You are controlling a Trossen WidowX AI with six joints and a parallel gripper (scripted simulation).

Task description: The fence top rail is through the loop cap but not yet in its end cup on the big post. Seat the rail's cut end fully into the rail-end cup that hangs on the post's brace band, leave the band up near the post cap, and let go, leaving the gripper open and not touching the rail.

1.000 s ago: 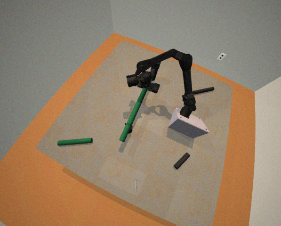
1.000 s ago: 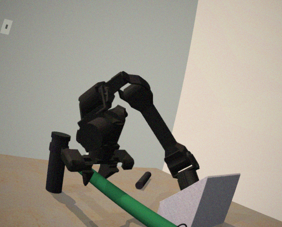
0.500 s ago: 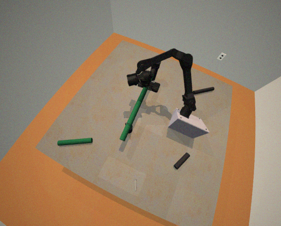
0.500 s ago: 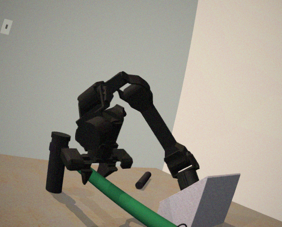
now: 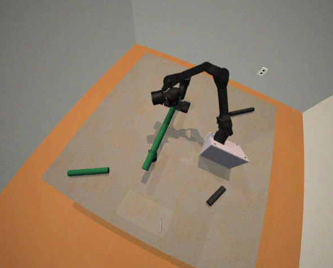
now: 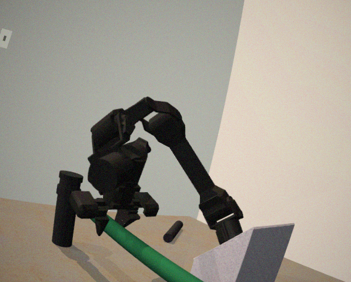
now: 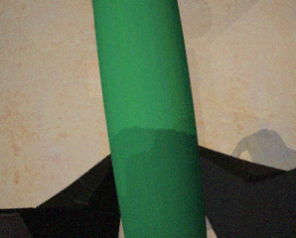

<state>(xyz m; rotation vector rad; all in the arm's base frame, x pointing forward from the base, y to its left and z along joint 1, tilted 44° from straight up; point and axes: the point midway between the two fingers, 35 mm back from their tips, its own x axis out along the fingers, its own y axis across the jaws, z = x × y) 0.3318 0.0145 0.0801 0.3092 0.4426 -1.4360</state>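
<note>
You've got the black parallel-jaw gripper (image 6: 113, 222) clamped on the long green round fence rail (image 5: 160, 135), pinching it close to its upper end. In the exterior view the two dark fingers (image 6: 100, 225) straddle the green tube and the rail slopes down and away from the gripper toward the lower right, passing in front of the pale grey angular base block (image 6: 248, 258) the arm is mounted on.

Right beside the gripper, on its left in that view, stands the tall black cylindrical post (image 6: 64, 209) with its wider cap on top. A dark boxy piece (image 6: 82, 204), which is part of the gripper's own jaw, shows beside the post just below the cap, and the rail's gripped end sits right at it. Can't tell from these angles whether the end is actually inside the rail-end cup.

From the top view, the far low end of the rail runs through a thin dark loop fitting (image 5: 152, 152), well away from the gripper.

The wrist view is basically all green tube running up the middle, dark finger shapes either side at the bottom.

Scattered well apart from the gripper: a short green tube (image 5: 87, 171), a short black cylinder (image 5: 216, 195), and a thin dark rod (image 5: 241, 111) behind the arm.
</note>
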